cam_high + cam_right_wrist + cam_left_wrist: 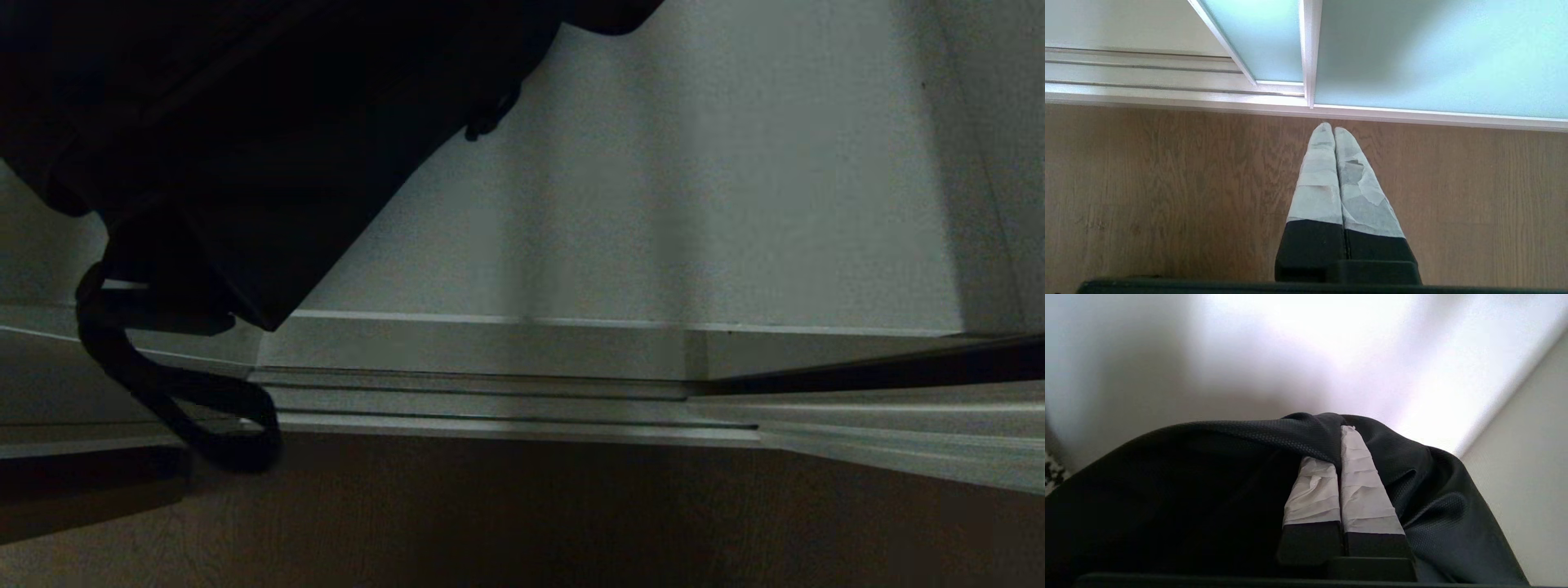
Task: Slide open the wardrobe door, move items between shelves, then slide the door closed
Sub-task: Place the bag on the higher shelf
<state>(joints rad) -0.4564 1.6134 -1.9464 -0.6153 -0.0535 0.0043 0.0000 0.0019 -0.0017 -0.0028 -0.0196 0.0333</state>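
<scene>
The left gripper (1340, 447) has its fingers clenched on a fold of the black bag (245, 139), which hides the arm, while the right gripper (1329, 131) hangs pinched together over the wooden floor (1167, 196).

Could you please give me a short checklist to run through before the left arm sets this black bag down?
1. Left gripper shut on the black bag: ok, fabric pinched between the taped fingers.
2. Bag lifted off the shelf: ok, it hangs in the head view.
3. Strap free: not ok, its loop dangles over the floor track.
4. Target shelf: cannot tell.
5. Right gripper out of the way: ok, shut, empty, over the wooden floor.
6. Sliding door out of the bay: ok.
</scene>
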